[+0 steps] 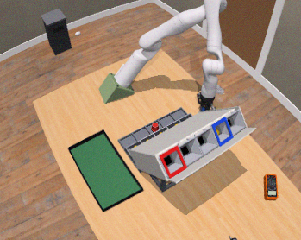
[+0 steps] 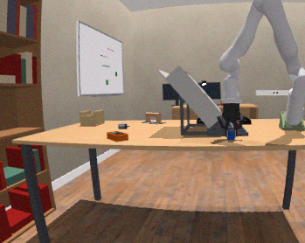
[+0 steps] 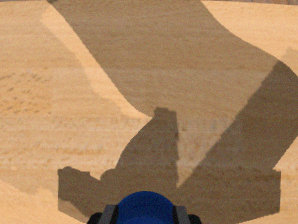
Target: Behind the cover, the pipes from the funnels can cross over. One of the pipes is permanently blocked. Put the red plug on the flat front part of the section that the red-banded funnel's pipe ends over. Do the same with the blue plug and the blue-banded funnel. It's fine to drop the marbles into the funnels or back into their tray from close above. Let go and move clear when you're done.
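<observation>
My gripper (image 1: 205, 104) (image 2: 231, 126) (image 3: 145, 216) is shut on the blue plug (image 2: 231, 135) (image 3: 145, 206), low over the table just behind the far right end of the slanted grey cover (image 1: 172, 140) (image 2: 195, 97). In the top view my gripper hides the plug. The red plug (image 1: 155, 127) stands on the flat front part of a section of the grey sectioned tray (image 1: 139, 135). The red-banded funnel (image 1: 163, 161) is at the cover's near left end. The blue-banded funnel (image 1: 216, 131) is toward its right end.
A green mat with a black border (image 1: 104, 170) lies left of the cover. An orange meter (image 1: 271, 186) (image 2: 117, 136) lies near the table's right edge. The arm's green base (image 1: 116, 88) (image 2: 292, 124) sits at the back. Two small tan boxes (image 2: 92, 117) stand far off.
</observation>
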`<state>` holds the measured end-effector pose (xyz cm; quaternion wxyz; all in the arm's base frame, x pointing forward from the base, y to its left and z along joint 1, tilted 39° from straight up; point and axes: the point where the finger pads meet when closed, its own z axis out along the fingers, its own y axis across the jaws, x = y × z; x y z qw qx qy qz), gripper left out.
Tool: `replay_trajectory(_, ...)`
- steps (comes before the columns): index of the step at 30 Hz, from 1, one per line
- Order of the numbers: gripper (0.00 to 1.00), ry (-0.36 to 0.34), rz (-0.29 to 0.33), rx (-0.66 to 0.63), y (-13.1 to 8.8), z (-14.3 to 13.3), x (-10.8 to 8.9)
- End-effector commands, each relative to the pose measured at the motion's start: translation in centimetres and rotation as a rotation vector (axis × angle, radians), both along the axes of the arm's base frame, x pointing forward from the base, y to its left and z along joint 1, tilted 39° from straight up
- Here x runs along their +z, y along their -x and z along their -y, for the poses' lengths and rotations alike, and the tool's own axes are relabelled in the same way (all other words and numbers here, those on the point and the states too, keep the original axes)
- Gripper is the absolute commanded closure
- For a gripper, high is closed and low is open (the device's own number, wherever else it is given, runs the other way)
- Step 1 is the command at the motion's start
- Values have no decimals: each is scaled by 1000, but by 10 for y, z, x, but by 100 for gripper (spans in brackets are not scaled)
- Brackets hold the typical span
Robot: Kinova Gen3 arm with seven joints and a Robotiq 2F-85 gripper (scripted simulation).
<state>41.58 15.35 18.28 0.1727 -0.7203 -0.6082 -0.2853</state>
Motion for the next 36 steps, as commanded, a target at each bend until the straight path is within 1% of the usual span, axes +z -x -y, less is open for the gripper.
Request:
replay_trajectory(1,100,0,0,0,0,0,0)
replay_trajectory(15,100,0,0,0,0,0,0)
replay_trajectory(16,100,0,-2,1,14,42,55)
replay_trajectory(18,100,0,-2,1,15,44,58)
replay_trajectory(19,100,0,-2,1,16,48,62)
replay_trajectory(22,100,0,-2,1,23,68,89)
replay_trajectory(32,100,0,-2,1,23,68,89)
replay_trajectory(33,100,-57,-170,-215,23,67,86)
replay_trajectory(35,100,-60,-178,-226,23,67,86)
replay_trajectory(36,100,-66,-192,-246,23,67,86)
